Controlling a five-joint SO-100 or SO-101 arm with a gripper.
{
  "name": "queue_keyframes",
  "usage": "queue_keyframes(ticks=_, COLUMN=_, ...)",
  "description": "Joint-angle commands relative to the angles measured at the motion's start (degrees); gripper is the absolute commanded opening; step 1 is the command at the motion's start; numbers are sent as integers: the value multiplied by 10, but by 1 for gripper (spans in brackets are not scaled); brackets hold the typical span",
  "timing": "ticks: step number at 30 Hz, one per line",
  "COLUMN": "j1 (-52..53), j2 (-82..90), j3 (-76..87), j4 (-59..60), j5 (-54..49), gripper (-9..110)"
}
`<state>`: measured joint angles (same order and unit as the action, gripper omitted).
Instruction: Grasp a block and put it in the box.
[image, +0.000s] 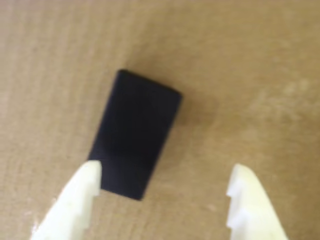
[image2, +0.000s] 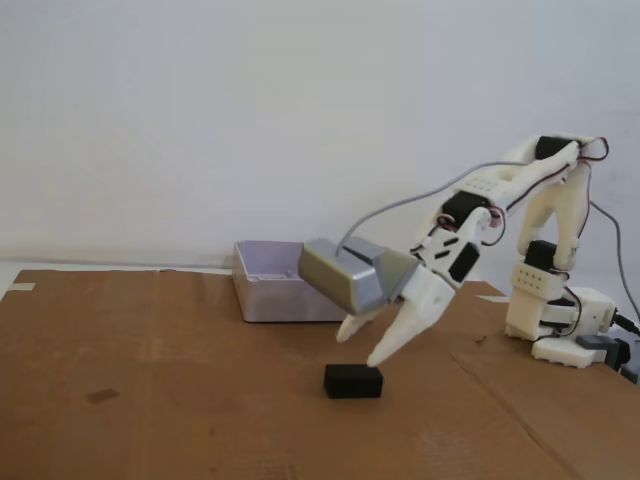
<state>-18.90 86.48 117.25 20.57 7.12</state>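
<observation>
A: Cardboard sheet (image2: 150, 400) covers the table, plain white wall (image2: 250, 100) behind. We see the white arm (image2: 545, 210) based at the right of the fixed view, reaching down and left.

B: Container?

A: We have one pale lilac-grey box (image2: 265, 295) at the back of the cardboard, open top, partly hidden behind the grey wrist camera housing (image2: 350, 275). We can't see its floor from this angle, so contents: cannot tell.

B: Block?

A: Black rectangular block (image2: 353, 381) lies flat on the cardboard, in front of the box and apart from it. In the wrist view the black block (image: 136, 135) sits tilted, its long side running up and right.

B: Gripper state?

A: Gripper (image2: 363, 346) is spread wide, holding nothing, just above the block. In the wrist view the gripper (image: 165, 175) has one fingertip (image: 87, 180) overlapping the block's lower left corner; the other is off to the right, clear of it. We can't tell if anything touches.
</observation>
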Motion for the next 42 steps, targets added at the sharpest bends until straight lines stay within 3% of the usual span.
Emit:
queue_keyframes(ticks=1, j1=-10, j2=6, j3=-85, j4=-28, j5=3, gripper=31)
queue_keyframes(ticks=42, j1=-15, j2=-117, j3=-124, j4=-28, j5=3, gripper=31)
